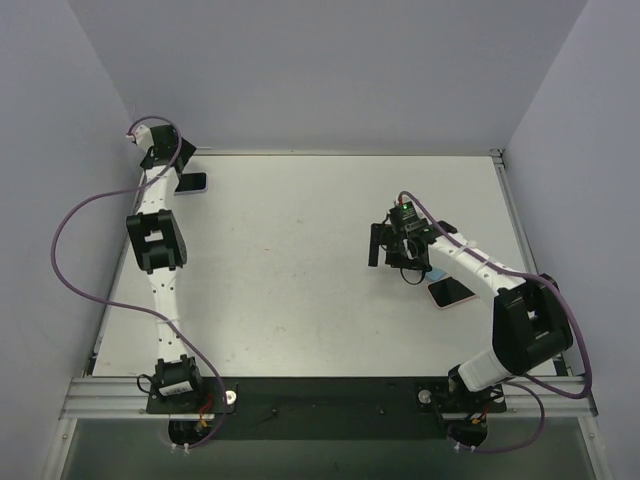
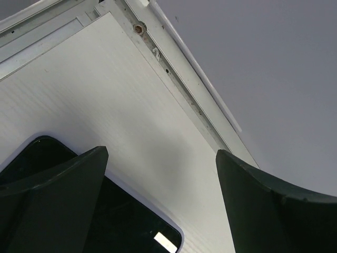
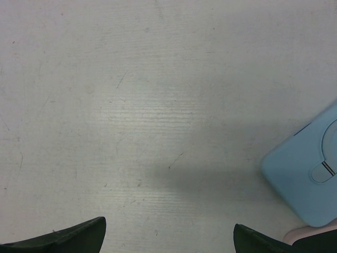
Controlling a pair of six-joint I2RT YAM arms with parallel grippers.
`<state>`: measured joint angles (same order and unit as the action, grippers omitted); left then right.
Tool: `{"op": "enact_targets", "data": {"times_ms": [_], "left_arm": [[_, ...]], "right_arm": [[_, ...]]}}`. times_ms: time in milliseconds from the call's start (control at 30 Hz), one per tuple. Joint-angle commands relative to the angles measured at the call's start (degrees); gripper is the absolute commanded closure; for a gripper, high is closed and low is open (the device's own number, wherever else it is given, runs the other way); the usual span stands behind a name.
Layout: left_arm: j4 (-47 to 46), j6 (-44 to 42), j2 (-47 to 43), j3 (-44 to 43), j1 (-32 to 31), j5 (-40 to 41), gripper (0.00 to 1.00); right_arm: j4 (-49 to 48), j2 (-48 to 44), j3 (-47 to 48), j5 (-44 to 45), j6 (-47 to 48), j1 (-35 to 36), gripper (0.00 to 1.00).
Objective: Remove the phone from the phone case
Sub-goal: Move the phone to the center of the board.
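table (image 1: 300,290), phone (image 1: 192,182) along far edge

Bright, even, diffuse overhead light; no hard shadows. Matte white counter (image 1: 300,290) not blown out. Right wrist: soft grey shadow band on counter, dark fingers (image 3: 58,237) blurred at frame bottom. Left wrist: small white glare spot on glossy black phone screen (image 2: 131,221), edges soft.
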<state>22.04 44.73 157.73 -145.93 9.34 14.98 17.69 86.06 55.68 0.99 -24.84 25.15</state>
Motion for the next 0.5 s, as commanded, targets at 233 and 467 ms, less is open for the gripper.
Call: {"op": "enact_targets", "data": {"times_ms": [233, 467], "left_arm": [[10.3, -1.6, -11.9, 14.6, 0.2, -1.5, 0.04], [11.0, 0.3, -24.6, 32.0, -1.2, -0.9, 0.04]], "right_arm": [[0.8, -0.5, 2.8, 0.0, -1.2, 1.0, 0.01], [0.9, -4.2, 1.4, 0.3, -2.0, 1.6, 0.01]]}}
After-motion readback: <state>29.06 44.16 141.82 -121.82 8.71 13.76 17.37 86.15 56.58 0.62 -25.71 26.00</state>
